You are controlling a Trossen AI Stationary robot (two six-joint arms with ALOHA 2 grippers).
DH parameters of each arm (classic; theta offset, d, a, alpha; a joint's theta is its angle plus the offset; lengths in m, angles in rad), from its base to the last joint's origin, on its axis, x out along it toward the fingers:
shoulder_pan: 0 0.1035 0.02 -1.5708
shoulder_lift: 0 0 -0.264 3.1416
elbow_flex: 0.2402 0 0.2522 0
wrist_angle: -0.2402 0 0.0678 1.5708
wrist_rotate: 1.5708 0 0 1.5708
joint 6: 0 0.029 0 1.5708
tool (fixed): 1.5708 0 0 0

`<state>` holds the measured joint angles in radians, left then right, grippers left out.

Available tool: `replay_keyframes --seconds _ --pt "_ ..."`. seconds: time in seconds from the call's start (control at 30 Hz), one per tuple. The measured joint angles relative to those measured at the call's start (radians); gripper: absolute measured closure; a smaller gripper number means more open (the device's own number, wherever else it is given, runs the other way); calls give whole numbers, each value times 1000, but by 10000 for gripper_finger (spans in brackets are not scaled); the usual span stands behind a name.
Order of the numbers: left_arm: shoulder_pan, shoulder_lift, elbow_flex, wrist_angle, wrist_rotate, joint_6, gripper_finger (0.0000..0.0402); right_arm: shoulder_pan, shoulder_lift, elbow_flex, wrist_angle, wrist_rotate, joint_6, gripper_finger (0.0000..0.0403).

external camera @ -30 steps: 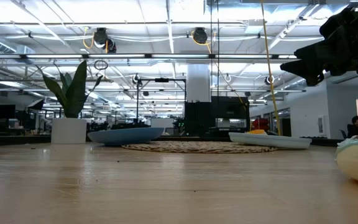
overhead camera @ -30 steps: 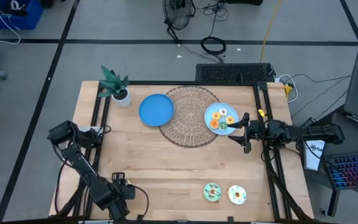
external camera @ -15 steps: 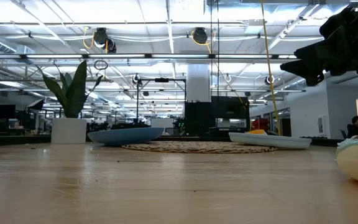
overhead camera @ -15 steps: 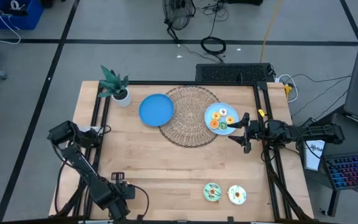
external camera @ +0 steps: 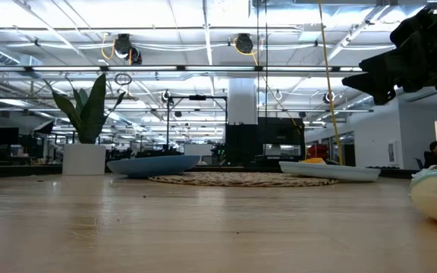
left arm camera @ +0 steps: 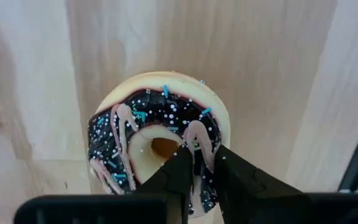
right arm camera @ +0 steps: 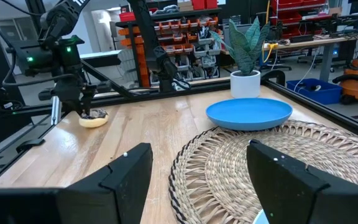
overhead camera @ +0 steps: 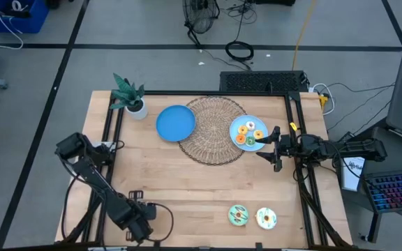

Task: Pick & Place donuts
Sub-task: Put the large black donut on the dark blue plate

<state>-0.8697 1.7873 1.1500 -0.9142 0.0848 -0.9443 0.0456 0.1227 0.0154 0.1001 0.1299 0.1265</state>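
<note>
A chocolate-frosted donut (left arm camera: 154, 124) with pink drizzle and sprinkles sits near the table's near left corner. My left gripper (left arm camera: 201, 155) points down, shut on it. The high view shows that gripper (overhead camera: 139, 222), which hides the donut there. The right wrist view shows the donut (right arm camera: 94, 119) low over the wood; whether it rests there I cannot tell. Two frosted donuts (overhead camera: 238, 215) (overhead camera: 266, 218) lie near the front edge. Several tiny donuts (overhead camera: 248, 132) lie on a blue plate (overhead camera: 234, 125). My right gripper (overhead camera: 264, 148) waits open beside that plate. My left gripper pinches the donut's ring (left arm camera: 199, 140) between its two fingers, one finger (left arm camera: 178, 163) in the hole and the other (left arm camera: 229, 171) outside the rim. The fingers come from above, pointing down. The donut lies flat, frosting up.
A second blue plate (overhead camera: 176, 123) stands at the far middle, overlapping a round wicker mat (overhead camera: 211, 143). A potted plant (overhead camera: 130, 97) stands at the far left corner. Black rails (overhead camera: 110, 139) run along both table sides. Bare wood lies between the mat and the near donuts.
My left arm has swung a little toward the table's right edge along the near edge. My right arm has kept still.
</note>
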Motion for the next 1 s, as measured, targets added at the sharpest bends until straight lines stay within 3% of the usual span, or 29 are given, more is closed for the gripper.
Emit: replay_keyframes --seconds 0.57,1.0 --pt "210 -9 1 1 -111 257 339 0 0 0 0 0 0 161" --pt "384 -9 1 3 -136 484 339 0 0 0 0 0 0 161"
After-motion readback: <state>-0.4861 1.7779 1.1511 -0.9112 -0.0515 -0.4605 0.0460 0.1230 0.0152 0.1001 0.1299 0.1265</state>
